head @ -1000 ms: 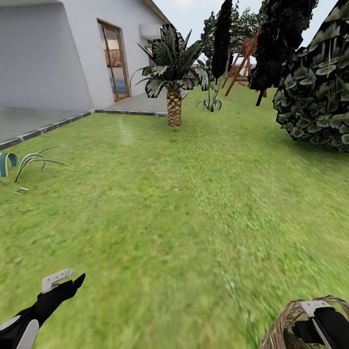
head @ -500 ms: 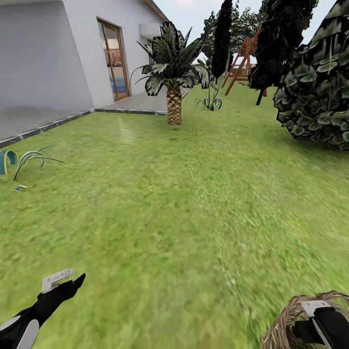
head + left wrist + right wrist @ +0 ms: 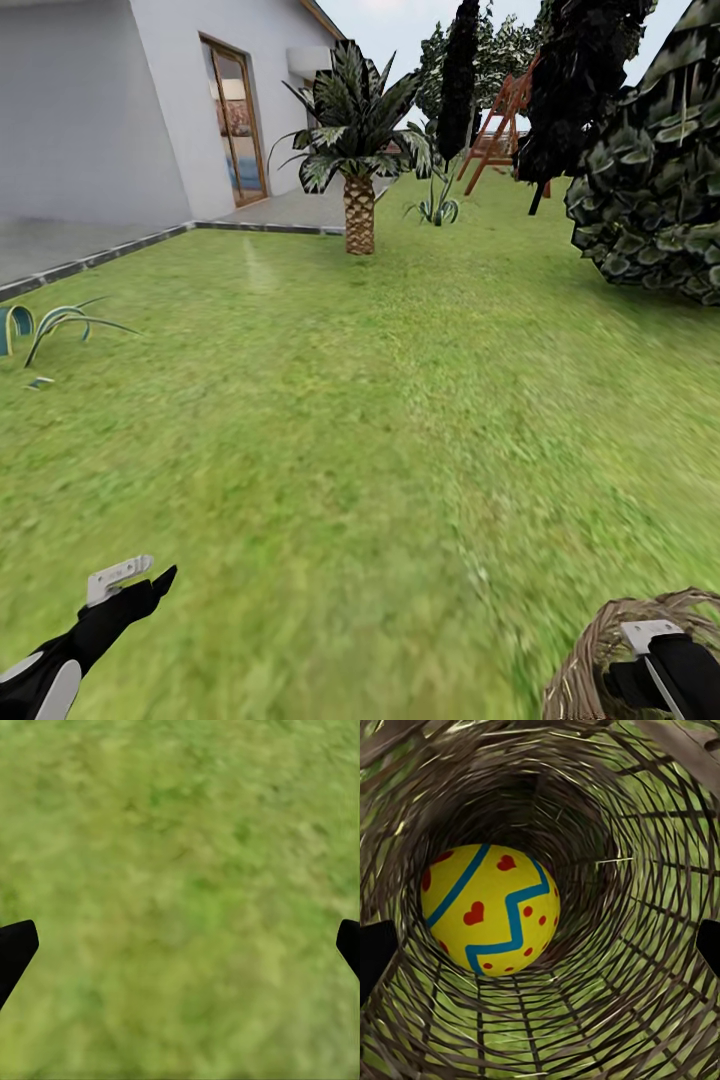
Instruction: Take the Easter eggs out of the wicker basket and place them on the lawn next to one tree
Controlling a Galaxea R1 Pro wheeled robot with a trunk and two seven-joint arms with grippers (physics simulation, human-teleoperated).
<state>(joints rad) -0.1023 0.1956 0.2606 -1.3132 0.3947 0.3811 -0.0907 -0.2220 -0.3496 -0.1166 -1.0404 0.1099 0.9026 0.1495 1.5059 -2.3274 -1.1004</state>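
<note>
Evidently the task is unfinished: one egg (image 3: 489,910) is seen lying deep in the basket (image 3: 600,655), which sits at the near right of the lawn (image 3: 380,420); whether others are hidden beneath cannot be told. The right gripper (image 3: 540,949) is held inside the basket mouth, fingers spread wide, nothing pinched. The left gripper (image 3: 180,945) is held over bare grass, likewise spread and empty. Against the earlier frames the basket is shown slightly higher in the head view, the scene otherwise barely shifted
</note>
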